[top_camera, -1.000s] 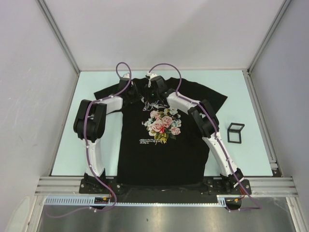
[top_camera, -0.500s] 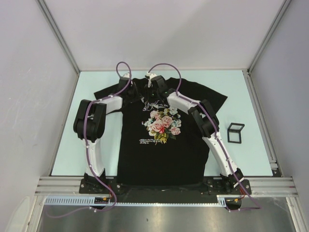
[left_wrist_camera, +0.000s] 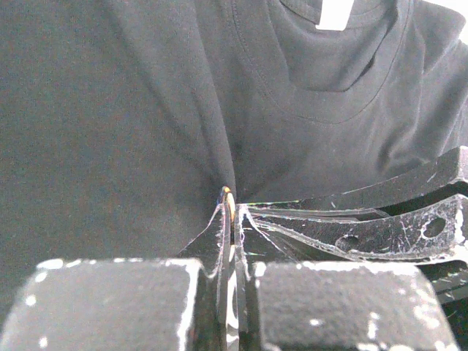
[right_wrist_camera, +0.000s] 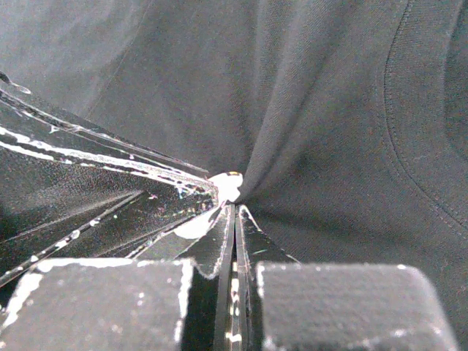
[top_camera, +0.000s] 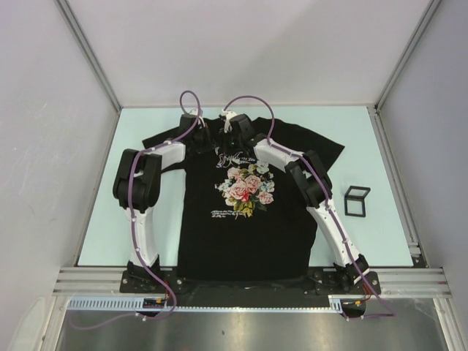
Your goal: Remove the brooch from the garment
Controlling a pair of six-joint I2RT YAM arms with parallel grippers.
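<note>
Edged collarward within the last second with the left fingers, clamped shut on the brooch's gold rim. Pinched shut beside it with the right fingers, hold unclear. Tented the black T-shirt's cloth there; probably ready for pulling free.

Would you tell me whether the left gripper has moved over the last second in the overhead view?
Yes. The left gripper has shifted slightly right, away from the table's left edge and toward the shirt's neckline.
</note>
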